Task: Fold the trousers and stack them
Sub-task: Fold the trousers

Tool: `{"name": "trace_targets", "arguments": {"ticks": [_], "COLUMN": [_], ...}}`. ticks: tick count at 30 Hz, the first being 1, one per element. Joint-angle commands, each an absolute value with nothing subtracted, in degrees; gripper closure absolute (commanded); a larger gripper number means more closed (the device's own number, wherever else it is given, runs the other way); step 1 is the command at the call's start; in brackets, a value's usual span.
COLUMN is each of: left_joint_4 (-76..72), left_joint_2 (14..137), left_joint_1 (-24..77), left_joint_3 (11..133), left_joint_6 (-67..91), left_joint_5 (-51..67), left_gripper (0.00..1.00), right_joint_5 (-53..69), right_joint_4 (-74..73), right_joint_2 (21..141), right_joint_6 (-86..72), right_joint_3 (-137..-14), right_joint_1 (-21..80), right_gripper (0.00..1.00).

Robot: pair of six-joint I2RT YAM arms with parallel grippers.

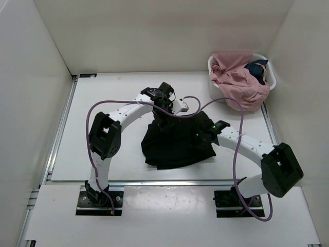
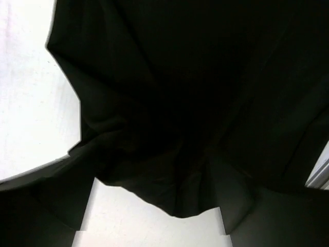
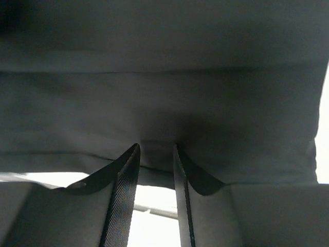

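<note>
Left gripper (image 1: 162,114) stands at the far edge of the black, soft, matte fabric trousers (image 1: 175,144), jaws spread wide; the left wrist view shows a sagging fold of cloth between its two fingers, with nothing pinched. Right gripper (image 3: 156,150) is set at the garment's right edge, jaws narrow, a slit of bright surface showing between them; a fold of cloth lies right at the fingertips (image 3: 123,190), but whether it is clamped cannot be told.

Location of item: the trousers lie in a bunched, roughly square heap on the flat white bench (image 1: 103,103), between the two arms; not flat, not neatly folded; the legs cannot be made out separately.

Judgement: the arms appear posted at two neighbouring edges so the cloth can be taken at two points and spread or turned over; the fold is unfinished and no stack is formed.

Other items: a white plastic basket (image 1: 211,66) at the far right corner holds a crumpled pink garment (image 1: 236,80) and a small dark blue garment (image 1: 257,68), well apart from the work.

Risk: a loose, layered heap invites catching several layers at once; a one-sided hold would likely drag the pile rather than fold it.
</note>
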State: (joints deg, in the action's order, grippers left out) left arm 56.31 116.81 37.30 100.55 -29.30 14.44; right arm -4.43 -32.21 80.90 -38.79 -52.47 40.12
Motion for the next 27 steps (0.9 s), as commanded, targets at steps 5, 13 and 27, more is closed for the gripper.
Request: {"name": "trace_targets", "arguments": {"ticks": [5,13,27], "left_joint_4": [53.26,53.26,53.26], "left_joint_2": [118.39,118.92,120.15], "left_joint_1": [35.69,31.64,23.91], "left_joint_3": [101.68,105.03,104.13], "left_joint_6": [-28.49,-22.25,-16.09], "left_joint_5": [4.4,0.98,-0.62], "left_gripper": [0.81,0.86,0.49], "right_joint_5": [-3.7,-0.01,3.87], "right_joint_4": [-22.34,-18.2,-16.08], "right_joint_2": [78.49,79.1,78.58], "right_joint_6": [-47.1,-47.72,-45.54], "right_joint_3": [-42.55,-36.65,-36.82], "right_joint_1": [35.69,34.45,34.45], "right_gripper": [0.67,0.71,0.71]}}
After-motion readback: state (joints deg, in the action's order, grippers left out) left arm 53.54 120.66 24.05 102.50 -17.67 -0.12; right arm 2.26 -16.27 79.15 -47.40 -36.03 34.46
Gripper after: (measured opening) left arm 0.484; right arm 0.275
